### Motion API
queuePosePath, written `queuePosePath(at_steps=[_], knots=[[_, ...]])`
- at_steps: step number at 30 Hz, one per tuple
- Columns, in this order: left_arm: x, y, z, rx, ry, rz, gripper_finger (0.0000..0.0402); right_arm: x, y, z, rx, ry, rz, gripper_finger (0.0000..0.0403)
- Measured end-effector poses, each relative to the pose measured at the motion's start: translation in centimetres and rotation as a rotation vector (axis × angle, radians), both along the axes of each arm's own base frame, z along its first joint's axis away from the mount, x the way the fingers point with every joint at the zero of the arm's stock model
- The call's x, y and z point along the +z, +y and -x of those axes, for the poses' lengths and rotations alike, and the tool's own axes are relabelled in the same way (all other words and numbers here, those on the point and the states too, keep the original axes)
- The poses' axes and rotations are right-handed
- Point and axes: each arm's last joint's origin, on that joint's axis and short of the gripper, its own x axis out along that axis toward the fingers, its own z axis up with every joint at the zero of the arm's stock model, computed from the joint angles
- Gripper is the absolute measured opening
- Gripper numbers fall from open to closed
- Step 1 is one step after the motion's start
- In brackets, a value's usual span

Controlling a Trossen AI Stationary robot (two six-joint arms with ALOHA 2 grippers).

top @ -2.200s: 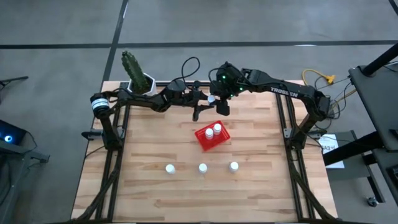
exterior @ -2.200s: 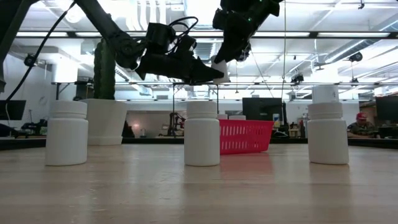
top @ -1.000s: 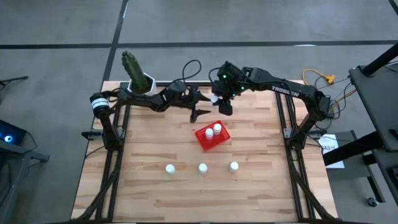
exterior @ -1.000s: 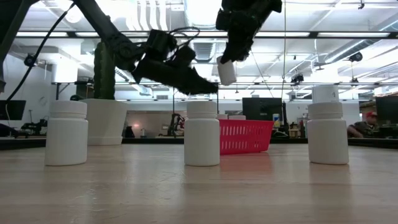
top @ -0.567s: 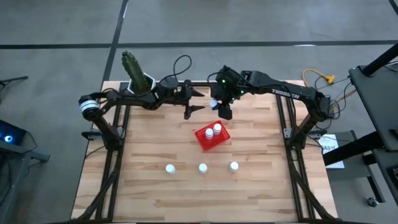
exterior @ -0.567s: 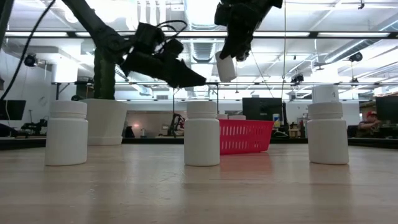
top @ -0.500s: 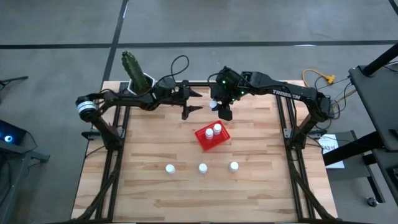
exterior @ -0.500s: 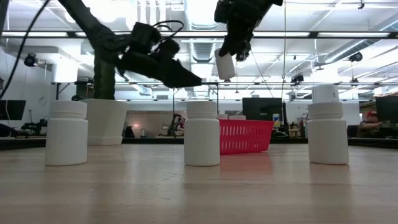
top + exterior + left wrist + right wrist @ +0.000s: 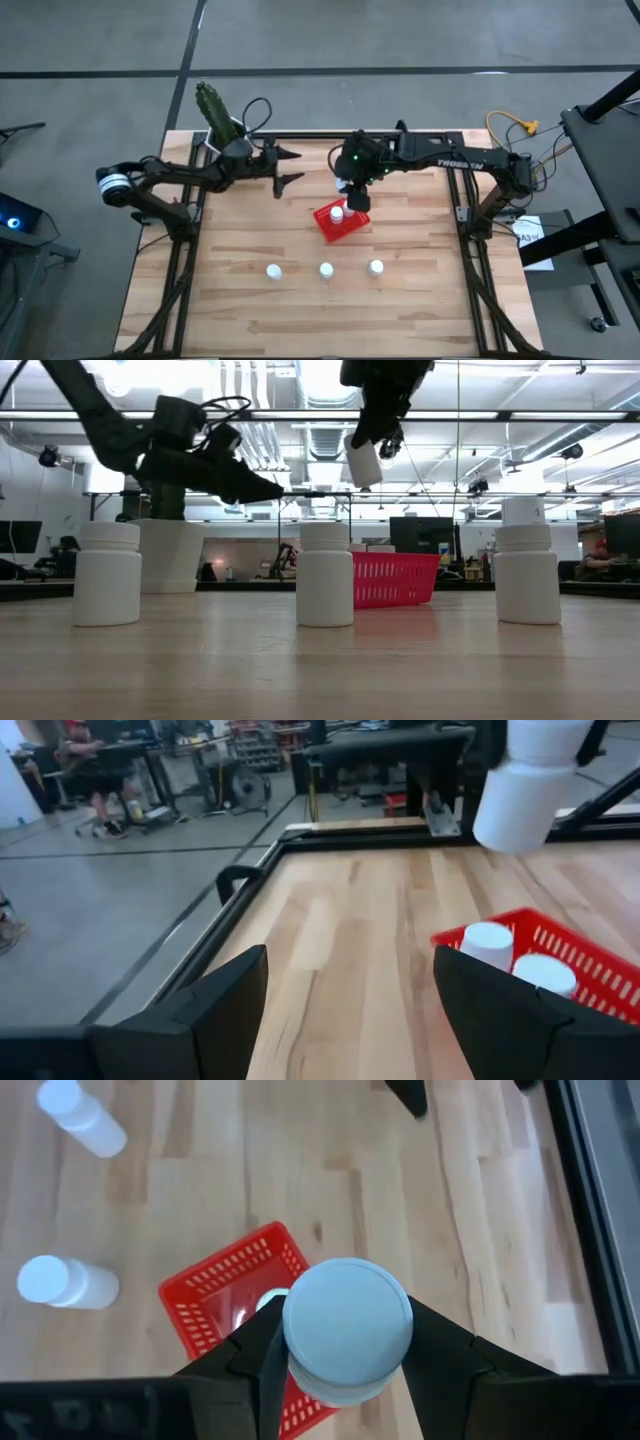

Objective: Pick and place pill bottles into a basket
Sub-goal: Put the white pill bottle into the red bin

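Already two pill bottles [image 9: 337,213] stand in the red basket [image 9: 341,222] near the middle of the desk [image 9: 230,300], as the left wrist view shows by their two white caps. The right pincer [image 9: 357,200] hangs above the basket, clenched on a third bottle [image 9: 364,463] held cap-up in the air, not yet lowered in. Three more bottles [image 9: 326,269] stand in a row on the bare wood nearer the front edge, well apart from the basket. The left pincer [image 9: 286,168] waits off to the side with its jaws spread and nothing between them. By my reckoning the task is about a third done, with one bottle on its way and three left to fetch.
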Motion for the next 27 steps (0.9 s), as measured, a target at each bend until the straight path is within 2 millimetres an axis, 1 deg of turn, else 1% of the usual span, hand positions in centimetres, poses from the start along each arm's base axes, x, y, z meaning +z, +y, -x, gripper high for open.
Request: queuePosePath(at_steps=[7,11,15,19,23,27], knots=[[-0.3,-0.8,1.4,0.006,-0.008,0.004,0.0267,-1.3,1.2,0.0,-0.082,0.041,-0.002,0.0143],[-0.3,-1.1,2.0,0.005,-0.012,0.002,0.0267,-1.4,1.8,-0.4,-0.119,0.003,0.04,0.0143],[-0.2,-1.2,2.2,0.006,-0.016,0.0,0.0267,-0.7,2.3,-1.0,-0.093,-0.083,0.059,0.0143],[-0.5,-1.4,2.5,0.006,-0.012,0.003,0.0267,0.7,2.5,-0.7,-0.091,-0.169,0.089,0.0143],[-0.9,-1.6,2.8,0.007,-0.001,0.002,0.0267,2.2,2.6,0.2,-0.081,-0.251,0.114,0.0143],[-1.1,-1.6,3.2,0.011,-0.011,-0.004,0.0267,3.3,2.7,1.8,-0.078,-0.321,0.143,0.0143]])
